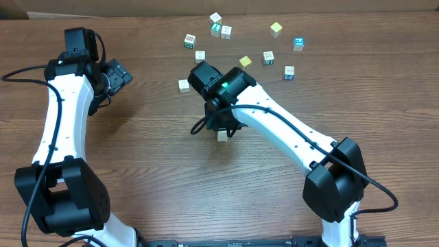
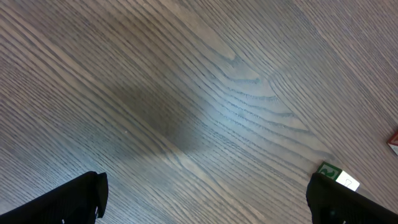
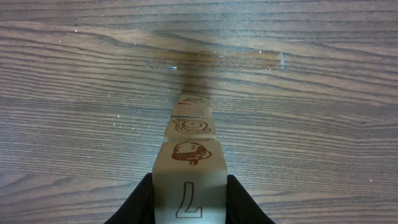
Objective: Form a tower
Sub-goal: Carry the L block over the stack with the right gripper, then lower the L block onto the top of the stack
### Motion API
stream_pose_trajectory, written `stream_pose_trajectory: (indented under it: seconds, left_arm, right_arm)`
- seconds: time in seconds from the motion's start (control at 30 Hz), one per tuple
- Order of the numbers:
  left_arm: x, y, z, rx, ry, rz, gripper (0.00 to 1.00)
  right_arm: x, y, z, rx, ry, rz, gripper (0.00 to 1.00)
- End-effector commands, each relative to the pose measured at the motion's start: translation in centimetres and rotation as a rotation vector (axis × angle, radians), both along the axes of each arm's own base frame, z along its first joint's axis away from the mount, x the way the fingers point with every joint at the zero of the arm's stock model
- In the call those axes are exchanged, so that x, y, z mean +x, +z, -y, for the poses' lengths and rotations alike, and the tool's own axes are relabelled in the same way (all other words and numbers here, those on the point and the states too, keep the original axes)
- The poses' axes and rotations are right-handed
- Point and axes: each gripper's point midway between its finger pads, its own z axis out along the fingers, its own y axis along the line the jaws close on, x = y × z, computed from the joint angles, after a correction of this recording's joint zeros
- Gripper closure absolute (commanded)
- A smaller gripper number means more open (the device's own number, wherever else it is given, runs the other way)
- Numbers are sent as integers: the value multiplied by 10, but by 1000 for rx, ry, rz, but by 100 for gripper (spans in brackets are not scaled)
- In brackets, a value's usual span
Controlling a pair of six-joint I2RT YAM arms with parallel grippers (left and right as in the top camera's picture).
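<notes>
Wrist-view alone: tower [image 3: 189, 155] apparently between right jaws

Brown wood-grain table [image 1: 158, 171], soft even light

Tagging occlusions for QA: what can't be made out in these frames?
- Overhead: tower mostly hidden under the right tool; cube count unknowable.
- Right wrist: the tower's lower part foreshortened and blurred; top cube cut by bottom edge.
- Left wrist: green cube half behind left tool finger; red item cut by right edge.
- Overhead: letters on loose cubes too small.
</notes>
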Motion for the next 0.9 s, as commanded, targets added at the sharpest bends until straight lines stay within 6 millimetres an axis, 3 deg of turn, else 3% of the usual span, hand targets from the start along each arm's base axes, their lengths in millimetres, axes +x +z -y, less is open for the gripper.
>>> stream_pose_trajectory:
  seconds: [0.0,0.87]
  left_arm:
    - [5,4,1,2,-5,15,0]
    - [5,4,1,2,-5,15,1]
  right_arm:
    - [0,-3,4,-5,-13,-7,76]
    - [-3,-9,-1,19,-9,-25,73]
